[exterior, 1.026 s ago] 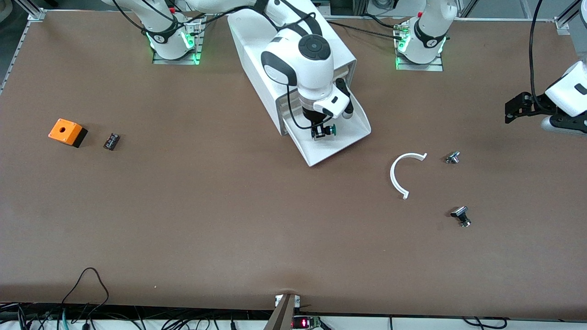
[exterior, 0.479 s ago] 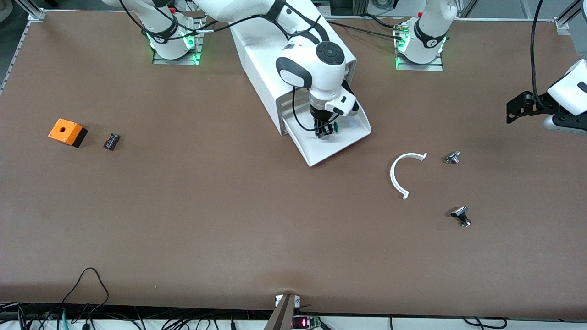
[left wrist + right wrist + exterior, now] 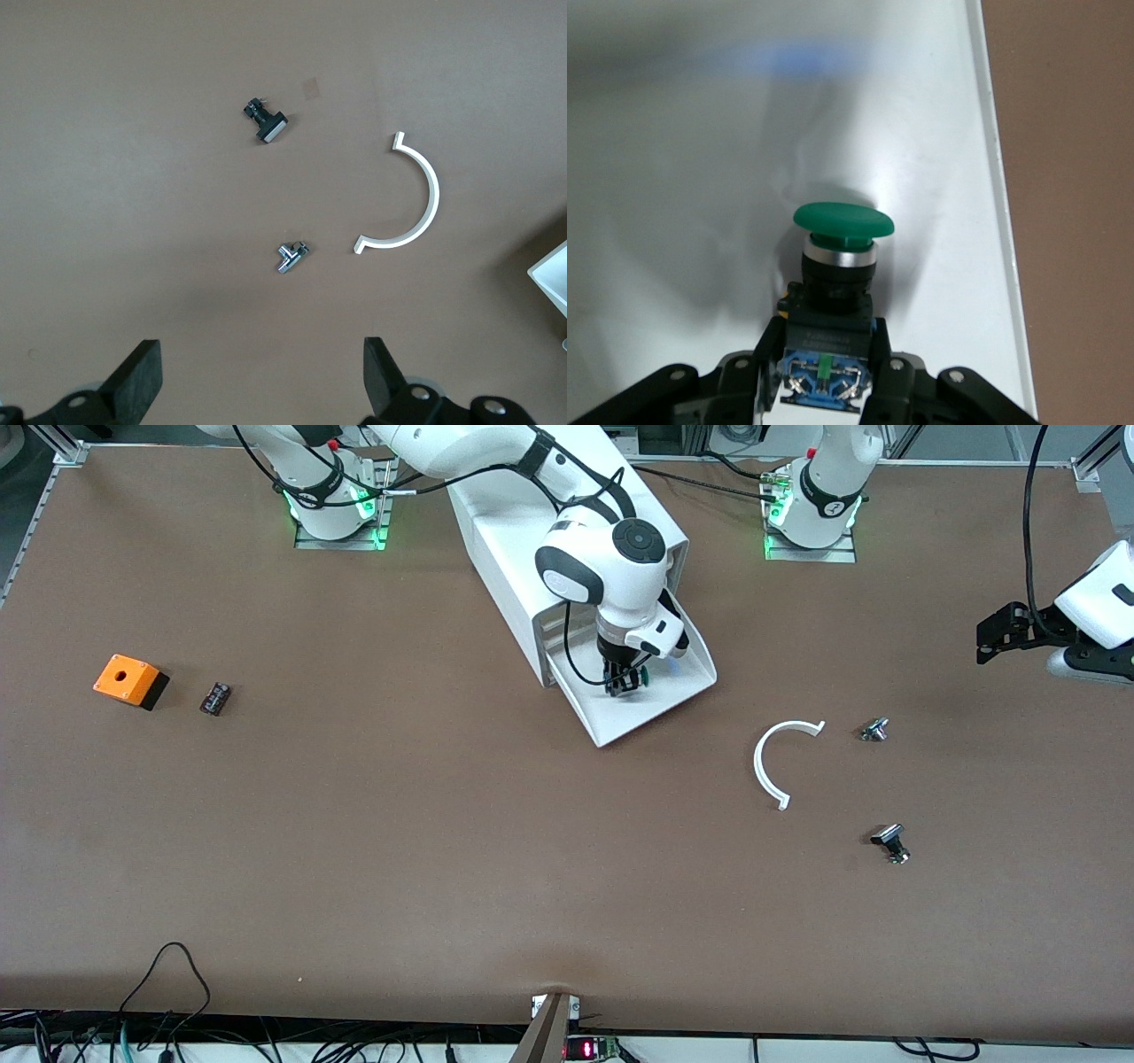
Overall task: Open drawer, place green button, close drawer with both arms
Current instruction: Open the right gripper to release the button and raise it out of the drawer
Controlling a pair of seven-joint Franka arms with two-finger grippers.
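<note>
The white cabinet (image 3: 505,531) stands at the middle of the table with its lowest drawer (image 3: 620,722) pulled out toward the front camera. My right gripper (image 3: 623,683) reaches down into that drawer and is shut on the button's (image 3: 643,677) black-and-blue body. In the right wrist view the green cap (image 3: 842,221) points away from the gripper (image 3: 828,341), low over the drawer's white floor (image 3: 700,177). Whether the button touches the floor I cannot tell. My left gripper (image 3: 992,638) hangs open and holds nothing over the left arm's end of the table, its fingers (image 3: 142,376) spread wide.
A white C-shaped ring (image 3: 769,766) and two small metal parts (image 3: 874,730) (image 3: 891,843) lie between the drawer and the left arm's end. An orange box with a hole (image 3: 130,680) and a small black part (image 3: 215,698) lie toward the right arm's end.
My right arm's wrist has swung toward the left arm's end and come lower, bringing the held button deeper into the open drawer. The left arm has hardly moved.
</note>
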